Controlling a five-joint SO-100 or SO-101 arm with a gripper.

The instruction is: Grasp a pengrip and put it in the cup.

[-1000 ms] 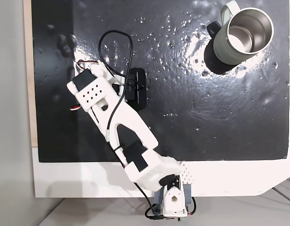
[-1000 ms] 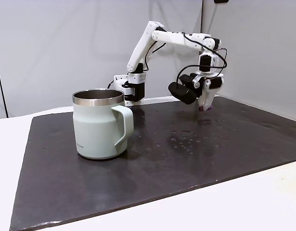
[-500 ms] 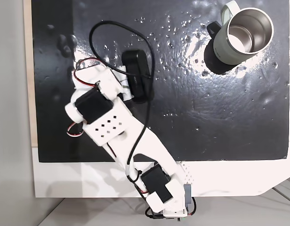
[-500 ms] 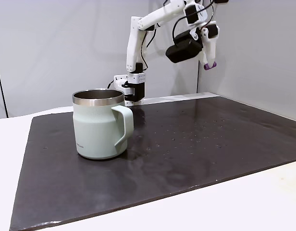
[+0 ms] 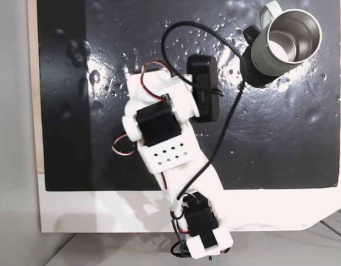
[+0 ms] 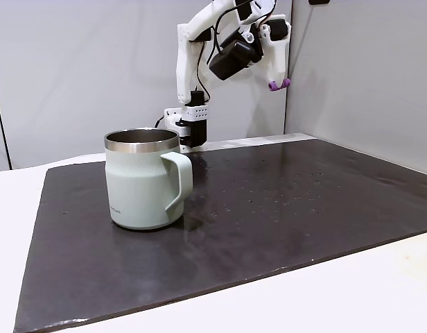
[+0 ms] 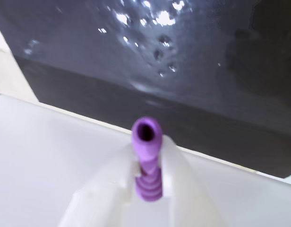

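Note:
The pale green cup (image 5: 284, 41) with a steel inside stands upright at the mat's top right corner in a fixed view, and at the near left (image 6: 145, 180) in the other. My gripper (image 6: 277, 82) hangs high above the mat, well behind and to the right of the cup, shut on the light-purple pengrip (image 6: 277, 85). In the wrist view the ribbed pengrip (image 7: 149, 182) sticks out between the white fingers (image 7: 174, 161), its open end facing the camera. From above, the arm's wrist (image 5: 159, 122) sits left of and below the cup and covers the fingers.
A black mat (image 5: 270, 138) covers most of the white table (image 5: 93, 213); it has shiny wet-looking specks. The black wrist camera (image 5: 203, 88) juts toward the cup. The arm's base (image 6: 189, 128) stands at the mat's far edge. Grey walls close in behind and at the right.
The arm has lifted the pengrip off the mat, raised it high, and swung toward the cup: rightward in the view from above, leftward in the side view.

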